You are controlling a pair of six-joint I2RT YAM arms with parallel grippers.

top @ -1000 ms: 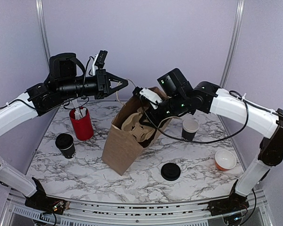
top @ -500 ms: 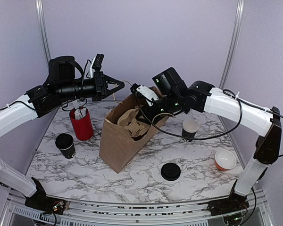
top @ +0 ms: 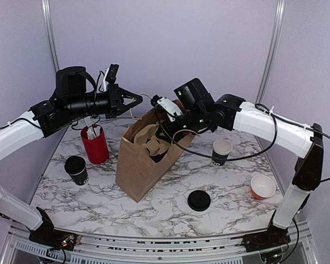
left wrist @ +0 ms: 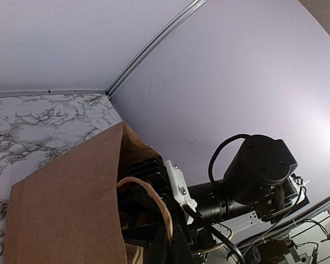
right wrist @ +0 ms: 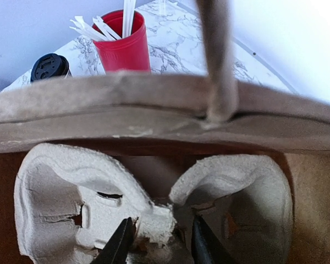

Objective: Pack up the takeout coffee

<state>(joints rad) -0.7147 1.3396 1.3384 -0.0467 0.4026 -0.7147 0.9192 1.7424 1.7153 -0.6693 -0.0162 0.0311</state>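
The takeout coffee, a small all-black cup, stands at the left, in front of the red holder; its top shows in the right wrist view. A brown paper bag stands mid-table with a pulp cup carrier inside. My left gripper is above the bag's far rim, shut on its twine handle. My right gripper reaches into the bag's mouth. Its fingers stand open around the carrier's middle ridge.
A cup with a white upper part stands right of the bag. A flat black lid lies in front. An orange cup sits at the right. The red holder holds white sticks.
The bag has swung more upright and shifted left. Both grippers moved left with it. The right gripper sits further over the bag's mouth.
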